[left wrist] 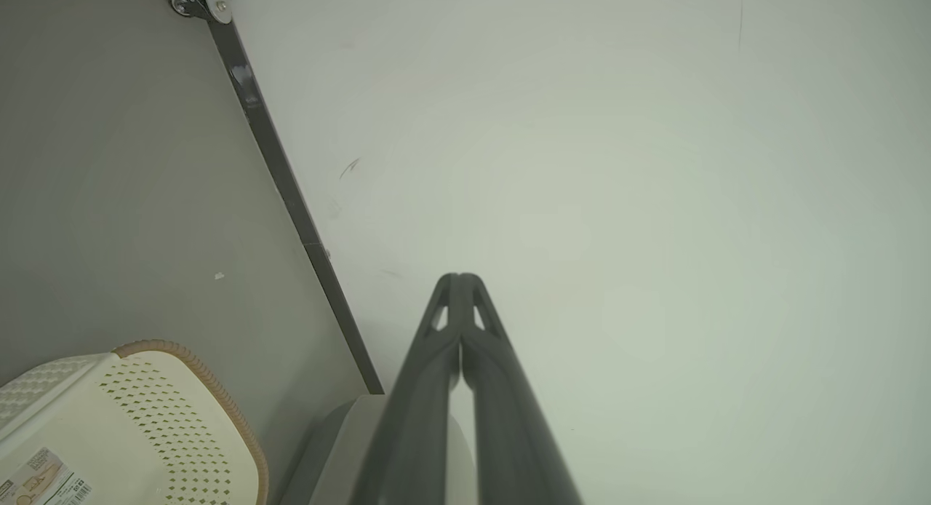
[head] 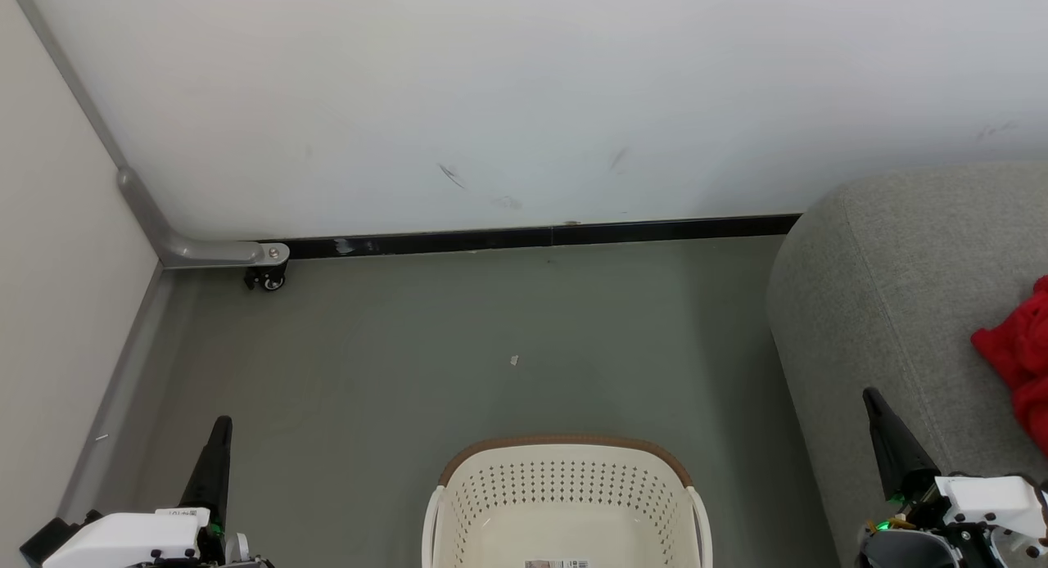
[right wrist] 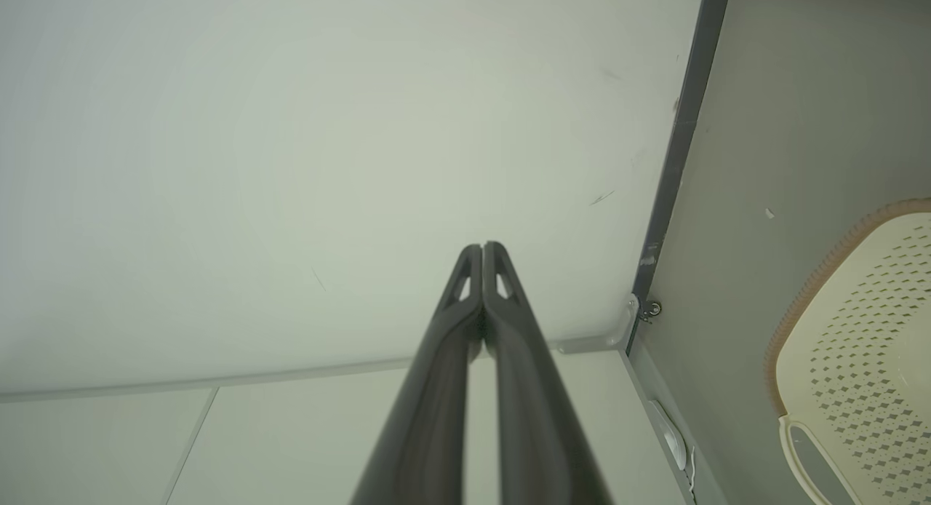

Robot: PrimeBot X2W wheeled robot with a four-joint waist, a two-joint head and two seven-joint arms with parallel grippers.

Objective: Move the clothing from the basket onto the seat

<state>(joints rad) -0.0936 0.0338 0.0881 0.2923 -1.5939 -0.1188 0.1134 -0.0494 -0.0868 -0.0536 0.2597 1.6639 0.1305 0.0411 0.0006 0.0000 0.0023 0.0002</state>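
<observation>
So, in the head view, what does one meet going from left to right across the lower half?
The robot's left gripper, dark fingers shut → cream-white perforated plastic basket with brown rim → right gripper, also shut → bright red soft fabric clothing on the light-grey upholstered seat.

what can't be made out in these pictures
- Head view: the clothing on the seat is cut by the right edge; one piece or two, cannot tell.
- Head view: the basket is cut by the bottom edge.
- Left wrist view: its label is too small to read.
</observation>
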